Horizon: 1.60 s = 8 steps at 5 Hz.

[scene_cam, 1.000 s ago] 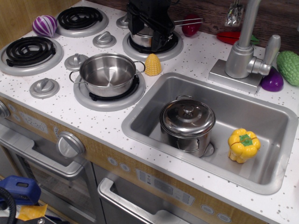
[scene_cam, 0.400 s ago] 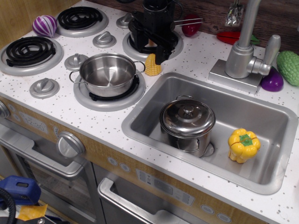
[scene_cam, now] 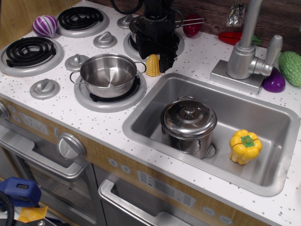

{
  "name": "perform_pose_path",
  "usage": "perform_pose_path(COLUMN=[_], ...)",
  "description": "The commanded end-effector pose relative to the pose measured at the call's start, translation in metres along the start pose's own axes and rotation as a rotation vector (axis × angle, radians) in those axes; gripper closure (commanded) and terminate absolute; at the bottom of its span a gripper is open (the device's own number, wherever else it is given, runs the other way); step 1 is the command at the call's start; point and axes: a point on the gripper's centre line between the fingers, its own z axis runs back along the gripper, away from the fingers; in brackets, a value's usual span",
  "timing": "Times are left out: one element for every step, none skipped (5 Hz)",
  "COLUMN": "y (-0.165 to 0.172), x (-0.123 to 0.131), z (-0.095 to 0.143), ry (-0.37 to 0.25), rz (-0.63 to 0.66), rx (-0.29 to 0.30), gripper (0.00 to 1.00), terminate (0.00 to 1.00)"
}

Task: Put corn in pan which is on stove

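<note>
Straddling the corn (scene_cam: 153,65), the gripper (scene_cam: 154,57) points down at a slight tilt.

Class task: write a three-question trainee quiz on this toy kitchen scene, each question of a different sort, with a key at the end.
1. True or false: the corn already lies inside the pan.
2. Where does the yellow bell pepper sit? A) on a burner B) in the sink C) in the pan
3. Fill in: the gripper is lowered around the ____.

Key: 1. False; it stands on the stove beside the pan. 2. B. 3. corn.
</note>
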Motion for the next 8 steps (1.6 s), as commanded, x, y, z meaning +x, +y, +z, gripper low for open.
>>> perform_pose_path(y=[0.013, 0.014, 0.021, 0.037, 0.051, 0.057, 0.061, 0.064], x=[0.01, 0.011, 0.011, 0.008, -0.002, -0.026, -0.045, -0.061], z=[0.009, 0.018, 0.042, 0.089, 0.107, 0.111, 0.101, 0.092], ry=[-0.047, -0.042, -0.021, 0.034, 0.081, 0.117, 0.116, 0.137], rz=[-0.003, -0.001, -0.012, -0.056, -0.07, -0.025, 0.017, 0.059], rx=[0.008, 0.033, 0.106, 0.273, 0.315, 0.32, 0.307, 0.248], gripper=[0.0, 1.0, 1.0, 1.0, 1.0, 1.0, 1.0, 1.0], terminate=[0.0, 0.0, 0.0, 0.0, 0.0, 0.0, 0.0, 0.0])
